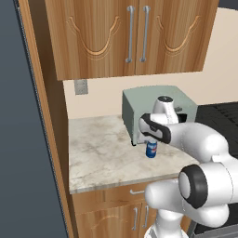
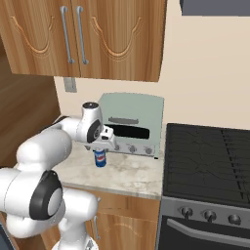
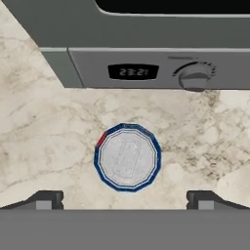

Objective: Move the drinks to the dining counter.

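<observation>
A blue soda can (image 1: pixel 151 150) with a silver top stands upright on the marble worktop (image 1: pixel 97 153), just in front of the grey toaster oven. In the right base view the can (image 2: pixel 100 158) sits directly below the hand. My gripper (image 1: pixel 150 139) hangs straight above it, pointing down, open and holding nothing. Seen from the hand, the can's silver lid (image 3: pixel 127 157) lies centred a little ahead of my gripper (image 3: pixel 126 201), whose fingertips (image 3: pixel 46 199) stand wide to either side. The dining counter is out of view.
The toaster oven (image 2: pixel 131 123) stands right behind the can, its knob panel (image 3: pixel 194 76) close by. A black stove (image 2: pixel 210 161) adjoins the worktop on the right. Wooden wall cabinets (image 1: pixel 132 35) hang overhead. A tall wooden panel (image 1: pixel 44 116) bounds the worktop on the left.
</observation>
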